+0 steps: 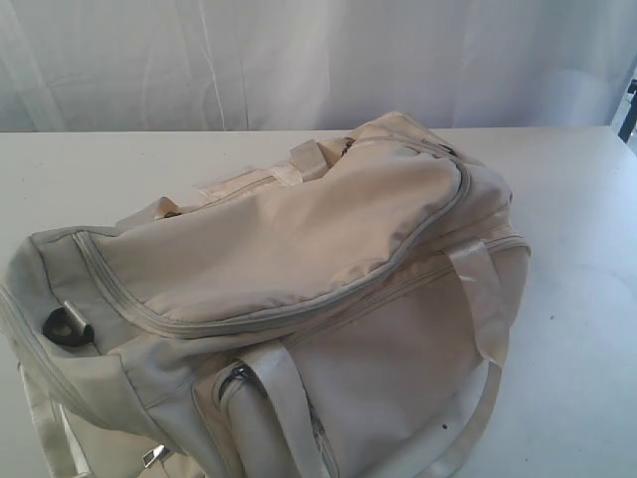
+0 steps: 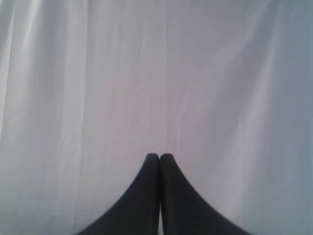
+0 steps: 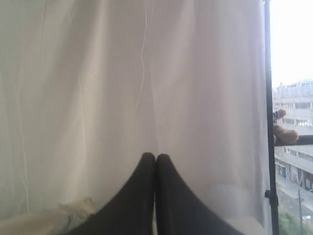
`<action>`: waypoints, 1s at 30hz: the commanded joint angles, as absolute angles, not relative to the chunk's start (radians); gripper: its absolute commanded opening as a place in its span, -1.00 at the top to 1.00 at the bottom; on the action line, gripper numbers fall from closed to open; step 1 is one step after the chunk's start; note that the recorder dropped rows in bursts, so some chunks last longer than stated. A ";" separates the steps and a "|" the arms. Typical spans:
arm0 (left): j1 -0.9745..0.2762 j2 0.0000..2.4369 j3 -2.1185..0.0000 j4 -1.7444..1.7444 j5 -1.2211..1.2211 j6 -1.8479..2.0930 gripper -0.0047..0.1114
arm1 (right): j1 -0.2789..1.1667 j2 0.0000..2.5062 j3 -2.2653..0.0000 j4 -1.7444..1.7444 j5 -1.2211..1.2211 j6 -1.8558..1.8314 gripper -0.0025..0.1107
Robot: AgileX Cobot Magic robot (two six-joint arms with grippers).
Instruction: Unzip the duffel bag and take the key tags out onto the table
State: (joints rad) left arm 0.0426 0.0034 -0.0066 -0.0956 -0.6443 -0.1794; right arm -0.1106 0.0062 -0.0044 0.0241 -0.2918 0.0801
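The cream duffel bag (image 1: 289,299) lies on the white table (image 1: 577,299) in the exterior view, filling most of the near half. Its grey zipper (image 1: 299,314) curves around the top flap and looks zipped shut. A dark pull tab (image 1: 68,329) shows at the bag's left end. The key tags are hidden. Neither arm appears in the exterior view. My left gripper (image 2: 159,155) is shut with nothing in it, facing a white curtain. My right gripper (image 3: 155,155) is shut too and empty, with a bit of the bag (image 3: 68,215) low in its view.
A white curtain (image 1: 299,60) hangs behind the table. Cream webbing handles (image 1: 478,299) drape over the bag's near side, and a side pocket (image 1: 259,418) faces the front edge. A dark stand (image 1: 629,105) shows at the far right. A window (image 3: 293,122) shows past the curtain's edge.
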 commanded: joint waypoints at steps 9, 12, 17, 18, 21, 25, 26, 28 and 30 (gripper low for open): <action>0.035 0.636 -0.564 -0.150 -0.019 -0.162 0.92 | -0.113 0.244 -0.147 0.478 -0.147 0.057 0.96; 0.035 0.786 -0.709 -0.141 0.208 -0.094 0.92 | -0.113 0.429 -0.266 0.470 -0.026 -0.007 0.96; 0.035 1.005 -0.967 -0.423 0.643 0.341 0.92 | -0.113 0.739 -0.545 0.470 0.278 -0.165 0.96; 0.035 1.049 -1.005 -0.485 0.717 0.422 0.92 | -0.113 0.808 -0.611 0.470 0.344 -0.201 0.96; 0.035 1.162 -1.108 -0.643 0.986 0.617 0.92 | -0.113 1.006 -0.800 0.470 0.519 -0.275 0.96; 0.037 1.232 -1.159 -0.562 1.062 0.547 0.92 | -0.113 1.278 -1.135 0.470 0.757 -0.384 0.96; 0.037 1.220 -1.159 -0.485 1.069 0.476 0.92 | -0.113 1.353 -1.230 0.470 0.817 -0.394 0.96; 0.037 1.201 -1.159 -0.424 1.122 0.415 0.92 | -0.111 1.455 -1.347 0.470 0.904 -0.412 0.96; 0.037 1.178 -1.159 -0.417 1.178 0.387 0.92 | -0.109 1.540 -1.450 0.481 0.991 -0.424 0.88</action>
State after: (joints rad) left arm 0.0378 1.2064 -1.1517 -0.4228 1.1066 0.4257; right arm -0.1106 1.4735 -1.3756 0.4746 0.9148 -0.4035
